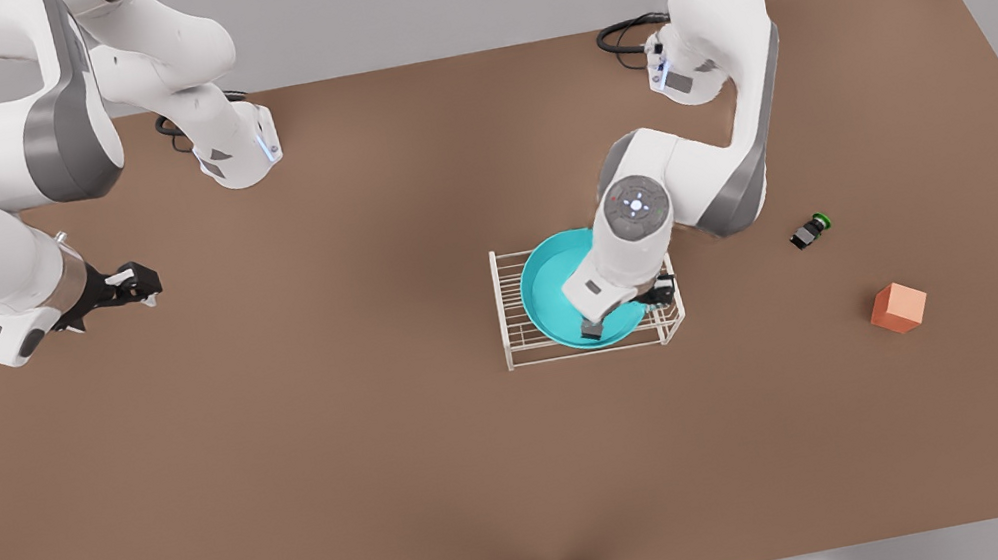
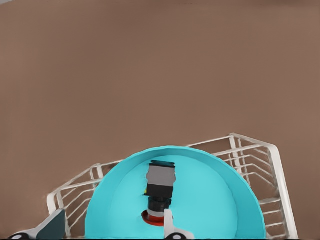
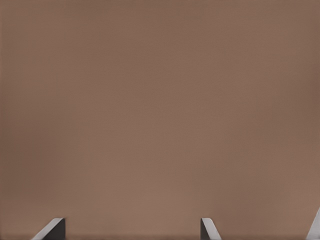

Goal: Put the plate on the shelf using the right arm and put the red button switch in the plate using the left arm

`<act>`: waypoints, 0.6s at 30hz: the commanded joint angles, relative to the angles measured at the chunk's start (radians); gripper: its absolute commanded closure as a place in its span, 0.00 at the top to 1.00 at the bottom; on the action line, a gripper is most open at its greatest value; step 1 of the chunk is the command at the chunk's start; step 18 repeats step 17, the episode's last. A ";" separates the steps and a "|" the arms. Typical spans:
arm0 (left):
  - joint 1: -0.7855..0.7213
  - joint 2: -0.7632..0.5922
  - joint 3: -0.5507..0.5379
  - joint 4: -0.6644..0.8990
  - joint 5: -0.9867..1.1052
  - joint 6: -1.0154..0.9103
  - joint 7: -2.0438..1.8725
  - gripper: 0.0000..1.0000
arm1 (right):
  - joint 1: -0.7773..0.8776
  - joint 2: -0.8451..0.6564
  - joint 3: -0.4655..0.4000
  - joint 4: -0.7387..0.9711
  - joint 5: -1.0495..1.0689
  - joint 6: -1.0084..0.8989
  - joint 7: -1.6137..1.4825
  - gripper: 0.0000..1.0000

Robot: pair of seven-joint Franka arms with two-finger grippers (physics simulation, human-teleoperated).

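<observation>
A: Status check. Plate (image 1: 551,286) seated on top tier of shelf (image 1: 516,333), right of centre in the front view. Red button switch (image 2: 159,192) lying on its side inside the plate, red cap toward the camera in the left wrist view.

B: Confirmed. Left hand (image 2: 107,231) low over the plate, fingers spread, one fingertip (image 2: 168,222) just beside the red cap, the other out near the plate rim. Nothing pinched. Looks released, both placements likely done.

A: Right hand (image 1: 138,283) parked at middle left of the front view, well apart from the shelf, over bare worktop (image 1: 285,458). Fingers spread there too, holding nothing. Waiting.

B: Step in hand, by judgement: clean retreat of the left hand. Straight lift, no sideways drift, since that near fingertip could nudge the cap and roll the switch.

A: Agreed. Also keep fingers wide until clear of the rim; closing now risks re-gripping the cap. Plate nearly as wide as the shelf, so any snag on the rim could tip it off the bars.

B: Green-capped switch (image 1: 810,230) and orange cube (image 1: 898,307) at right of the front view, far from the exit path. Ignore.
</observation>
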 commanded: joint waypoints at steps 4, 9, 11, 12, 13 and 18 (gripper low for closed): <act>0.155 -0.207 0.041 0.005 0.008 -0.385 0.236 1.00 | 0.000 -0.006 0.000 0.000 0.000 -0.004 -0.010 1.00; 0.230 -0.214 0.056 0.030 0.049 -0.500 0.246 1.00 | 0.000 -0.021 0.006 0.000 -0.002 -0.004 -0.001 1.00; 0.251 -0.220 0.059 0.031 0.047 -0.520 0.246 1.00 | 0.002 -0.021 0.004 0.000 -0.005 -0.004 0.002 1.00; 0.262 -0.220 0.058 0.051 0.044 -0.520 0.246 1.00 | 0.000 -0.021 0.004 0.000 -0.008 -0.004 0.002 1.00; 0.262 -0.220 0.058 0.054 0.038 -0.520 0.246 1.00 | 0.002 -0.021 0.004 0.000 -0.008 -0.004 -0.001 1.00; 0.291 -0.220 0.059 0.057 0.017 -0.551 0.244 1.00 | 0.002 -0.023 0.004 -0.001 -0.005 -0.004 -0.001 1.00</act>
